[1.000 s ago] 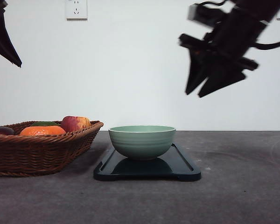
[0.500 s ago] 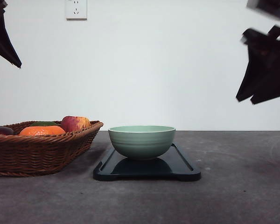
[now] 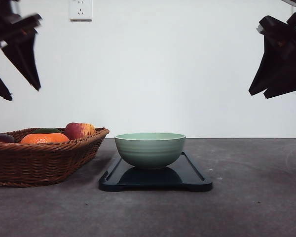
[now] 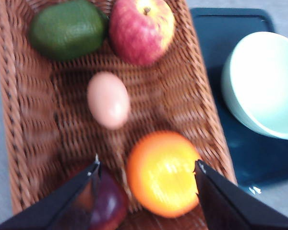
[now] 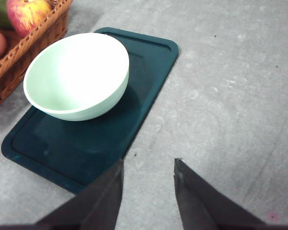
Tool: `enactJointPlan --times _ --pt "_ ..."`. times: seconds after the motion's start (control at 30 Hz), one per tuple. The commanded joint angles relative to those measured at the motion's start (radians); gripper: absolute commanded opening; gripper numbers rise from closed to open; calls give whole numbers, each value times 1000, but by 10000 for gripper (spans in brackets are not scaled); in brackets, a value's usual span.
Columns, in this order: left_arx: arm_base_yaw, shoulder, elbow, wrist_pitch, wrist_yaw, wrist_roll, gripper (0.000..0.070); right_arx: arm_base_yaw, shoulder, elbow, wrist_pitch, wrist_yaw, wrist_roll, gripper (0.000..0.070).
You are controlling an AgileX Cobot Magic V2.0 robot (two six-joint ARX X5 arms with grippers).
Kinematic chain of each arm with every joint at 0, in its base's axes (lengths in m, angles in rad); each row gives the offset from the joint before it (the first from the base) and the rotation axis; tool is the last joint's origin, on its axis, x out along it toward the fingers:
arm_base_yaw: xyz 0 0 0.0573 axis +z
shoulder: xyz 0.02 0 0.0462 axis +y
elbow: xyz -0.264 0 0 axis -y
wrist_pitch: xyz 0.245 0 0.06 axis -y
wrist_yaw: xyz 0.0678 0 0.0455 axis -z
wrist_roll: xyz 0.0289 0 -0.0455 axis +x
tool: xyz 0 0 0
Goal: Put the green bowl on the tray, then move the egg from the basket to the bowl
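Observation:
The green bowl (image 3: 150, 149) stands upright on the dark tray (image 3: 192, 178) at the table's middle, and is also seen as the bowl (image 5: 77, 74) on the tray (image 5: 86, 143). A pale reddish-brown egg (image 4: 108, 99) lies on the floor of the wicker basket (image 4: 33, 124). The basket (image 3: 39, 160) sits left of the tray. My left gripper (image 3: 23, 94) hangs open high above the basket. In the left wrist view that gripper (image 4: 147, 163) has the egg just beyond its fingertips. My right gripper (image 3: 259, 95) is raised at the far right, open and empty (image 5: 149, 163).
The basket also holds a red-yellow apple (image 4: 141, 29), a dark green fruit (image 4: 67, 29), an orange (image 4: 163, 173) and a purple fruit (image 4: 105, 201). Grey tabletop (image 5: 230, 96) stretches right of the tray. A wall socket (image 3: 80, 10) is on the white back wall.
The right arm swung from right of the bowl out to the far right and holds there. The left gripper has come down and to the right over the basket. The bowl has not moved.

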Motion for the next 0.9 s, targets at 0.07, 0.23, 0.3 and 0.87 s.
enactJointPlan --times 0.07,0.23,0.3,0.87 --pt "-28 111 99 -20 -74 26 408 4 8 7 -3 0 -7 196" --pt "-49 252 210 -68 -152 51 438 4 8 7 -18 1 -7 196" --pt "-50 300 245 -77 -163 51 438 4 8 7 -25 1 -7 196" --pt "-50 515 297 5 -218 49 437 4 8 7 -24 1 -7 196"
